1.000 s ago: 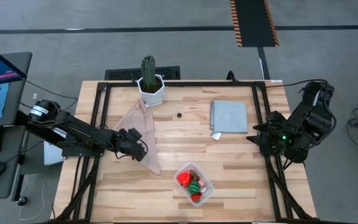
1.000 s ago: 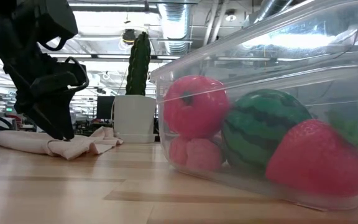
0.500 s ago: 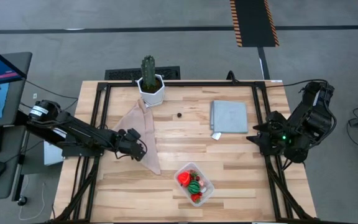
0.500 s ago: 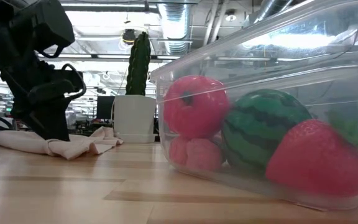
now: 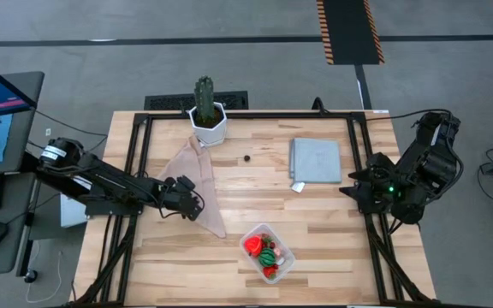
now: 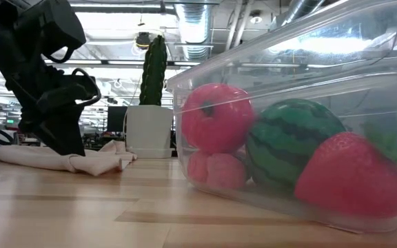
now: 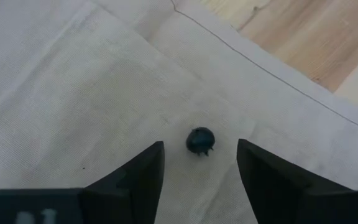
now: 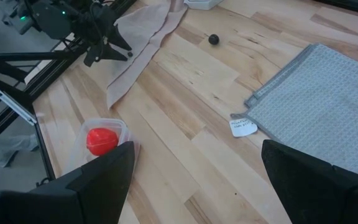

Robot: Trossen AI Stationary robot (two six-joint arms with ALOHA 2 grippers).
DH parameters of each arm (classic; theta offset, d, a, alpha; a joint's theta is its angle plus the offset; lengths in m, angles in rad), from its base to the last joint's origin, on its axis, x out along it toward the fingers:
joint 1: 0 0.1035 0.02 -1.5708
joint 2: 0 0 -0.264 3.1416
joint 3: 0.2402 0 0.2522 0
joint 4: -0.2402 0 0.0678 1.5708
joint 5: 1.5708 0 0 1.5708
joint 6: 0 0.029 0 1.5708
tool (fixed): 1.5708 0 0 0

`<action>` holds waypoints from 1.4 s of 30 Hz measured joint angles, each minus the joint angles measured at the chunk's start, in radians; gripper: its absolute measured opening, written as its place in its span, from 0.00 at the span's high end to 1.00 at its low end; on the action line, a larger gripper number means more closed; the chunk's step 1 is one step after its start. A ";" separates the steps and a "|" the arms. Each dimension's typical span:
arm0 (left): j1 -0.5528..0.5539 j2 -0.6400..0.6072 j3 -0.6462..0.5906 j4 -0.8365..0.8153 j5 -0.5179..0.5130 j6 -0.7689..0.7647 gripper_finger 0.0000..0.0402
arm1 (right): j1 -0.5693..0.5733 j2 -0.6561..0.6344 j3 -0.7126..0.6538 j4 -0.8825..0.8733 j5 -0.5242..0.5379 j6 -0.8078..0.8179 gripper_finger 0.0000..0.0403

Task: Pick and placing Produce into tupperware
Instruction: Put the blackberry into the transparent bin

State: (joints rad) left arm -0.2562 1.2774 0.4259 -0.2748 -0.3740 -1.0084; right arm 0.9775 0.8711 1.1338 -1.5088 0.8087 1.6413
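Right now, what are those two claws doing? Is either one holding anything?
Left gripper: open, holding nothing, its fingers either side of a dark berry on the cloth.
Right gripper: open, empty, waiting at the table's right edge.

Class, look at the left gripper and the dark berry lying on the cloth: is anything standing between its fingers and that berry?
Nothing visible does. In the left wrist view the dark berry lies bare on the beige cloth, just ahead of the gap between the left gripper fingers, which stand apart on either side of it.

Bright, even overhead light; soft shadows (low view perhaps slightly hazy).
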 joint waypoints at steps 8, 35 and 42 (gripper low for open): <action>0.007 0.000 0.000 0.002 -0.008 0.000 0.60 | 0.000 0.000 0.000 0.000 0.000 0.000 0.08; 0.054 0.000 0.000 0.069 0.006 0.075 0.91 | 0.000 0.000 0.000 0.000 0.000 0.000 0.08; 0.054 0.000 0.000 0.205 0.072 0.079 0.90 | 0.000 0.000 0.000 0.000 0.000 0.000 0.08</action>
State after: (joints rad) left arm -0.2026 1.2774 0.4259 -0.0694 -0.3025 -0.9297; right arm 0.9775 0.8711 1.1339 -1.5089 0.8087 1.6413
